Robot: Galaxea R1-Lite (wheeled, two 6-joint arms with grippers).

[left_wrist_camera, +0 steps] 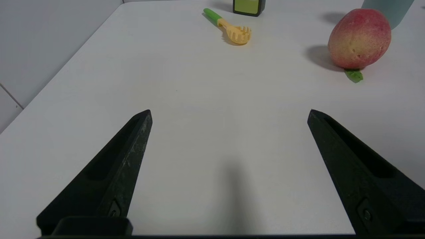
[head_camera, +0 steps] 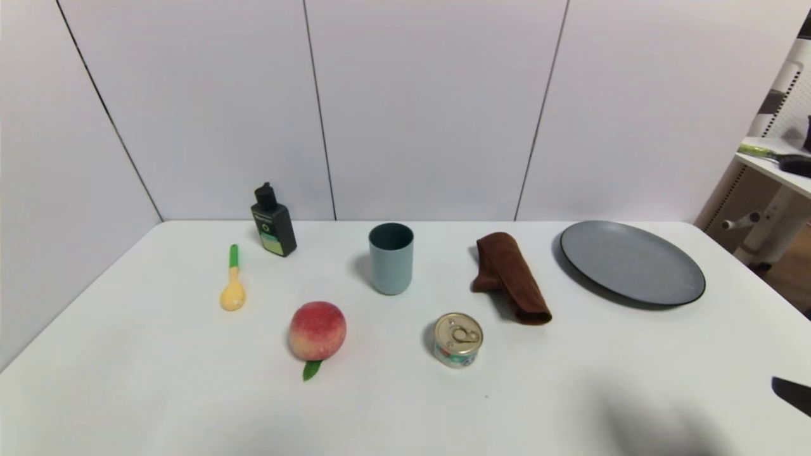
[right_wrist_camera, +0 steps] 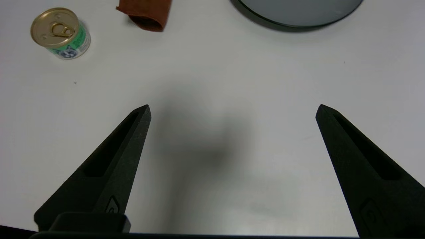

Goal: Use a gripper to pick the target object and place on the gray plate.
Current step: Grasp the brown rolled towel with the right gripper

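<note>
In the head view the white surface (head_camera: 158,380) carries everything, and the blue-gray cup (head_camera: 391,258) near its middle serves as the landmark. The brown cloth (head_camera: 510,277), a long rolled bundle, lies flat to the right of the cup, and the gray plate (head_camera: 632,261) sits farther right again, just beyond the cloth and not touching it. A gold-topped tin can (head_camera: 457,339) stands nearer the robot than the cup and slightly right; a peach (head_camera: 317,330) sits nearer and to the cup's left. A yellow spoon with a green handle (head_camera: 233,281) lies well left of the cup, and a dark bottle (head_camera: 273,221) stands left of the cup and a little farther back. Only a black sliver of the right gripper (head_camera: 793,394) shows at the right edge, far nearer the robot than the cup. In the left wrist view the left gripper (left_wrist_camera: 229,114) hangs over bare surface with its fingers (left_wrist_camera: 131,156) spread wide and nothing between them; the peach, the spoon and a corner of the cup lie ahead. In the right wrist view the right gripper (right_wrist_camera: 232,111) also has its fingers (right_wrist_camera: 127,151) wide apart and empty, with the can, the end of the cloth and the plate's rim beyond them.
</note>
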